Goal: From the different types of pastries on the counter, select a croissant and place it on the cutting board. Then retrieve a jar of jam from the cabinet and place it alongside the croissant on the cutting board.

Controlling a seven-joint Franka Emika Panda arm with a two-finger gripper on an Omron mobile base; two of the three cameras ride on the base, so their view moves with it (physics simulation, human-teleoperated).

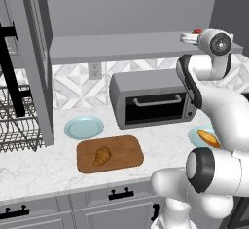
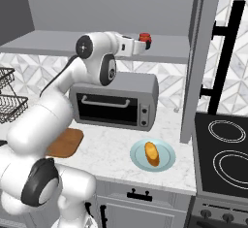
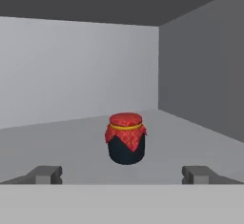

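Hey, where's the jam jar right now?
The jam jar stands upright on the cabinet shelf, above the toaster oven toward its right end. In the hand view it sits just ahead of the open pincer, not yet gripped.

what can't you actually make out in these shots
- Cutting board: in the right base view the arm covers most of it; the croissant on it shows in the left base view.
- Jar of jam: in the left base view just a red sliver past the hand.
- Right-hand plate: partly behind the arm in the left base view.
- Tool: open, jar ahead, gap unclear.
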